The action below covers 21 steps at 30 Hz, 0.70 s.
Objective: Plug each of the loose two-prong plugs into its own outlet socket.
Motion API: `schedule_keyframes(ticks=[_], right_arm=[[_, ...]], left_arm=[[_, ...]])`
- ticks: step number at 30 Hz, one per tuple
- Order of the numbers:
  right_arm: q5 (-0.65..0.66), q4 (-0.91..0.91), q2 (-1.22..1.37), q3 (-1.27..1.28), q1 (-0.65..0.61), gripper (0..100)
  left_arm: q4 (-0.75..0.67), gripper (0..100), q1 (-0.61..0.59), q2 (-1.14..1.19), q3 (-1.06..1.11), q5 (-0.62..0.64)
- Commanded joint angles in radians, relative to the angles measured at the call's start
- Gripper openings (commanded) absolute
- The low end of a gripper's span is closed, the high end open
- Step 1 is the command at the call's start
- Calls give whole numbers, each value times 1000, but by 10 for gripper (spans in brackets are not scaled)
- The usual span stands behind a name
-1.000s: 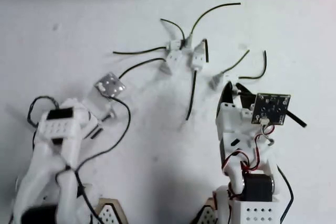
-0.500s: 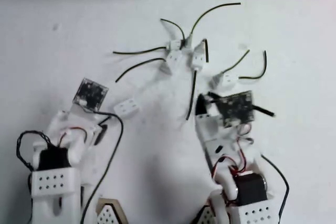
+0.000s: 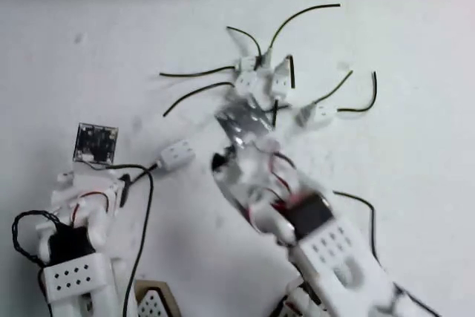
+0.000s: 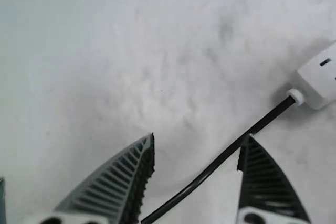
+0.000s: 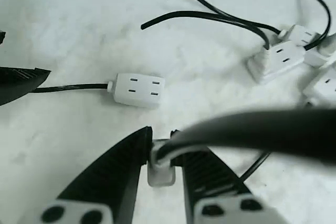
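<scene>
Movement this past second brings our right gripper [image 5: 161, 135], jaws pinching a two-prong plug [image 5: 159, 176], near the outlet socket [image 5: 137, 89] on the table [image 3: 74, 50] (insertion seems next), while we draw back our left gripper [image 4: 198, 141], jaws spread astride the cord [image 4: 220, 159].

The table [image 3: 74, 50] looks matt white, faintly mottled. The outlet socket [image 5: 135, 89] is smooth white plastic, its cord [image 5: 68, 86] glossy black. The left gripper [image 4: 199, 142] has ribbed grey plastic fingers [image 4: 118, 182]; the right gripper [image 5: 161, 145] is ribbed black plastic, its plug [image 5: 159, 174] white plastic.
</scene>
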Motion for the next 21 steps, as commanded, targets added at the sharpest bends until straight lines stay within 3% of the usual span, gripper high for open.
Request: schedule_keyframes(ticks=[1,11,21], right_arm=[[-18,-35,226,-169,-31,17],[-23,-302,708,-345,-59,17],[-44,-456,834,-354,-64,17]], left_arm=[[-3,259,-7,-13,-6,17],[-3,259,-7,-13,-2,14],[-3,259,-7,-13,0,14]])
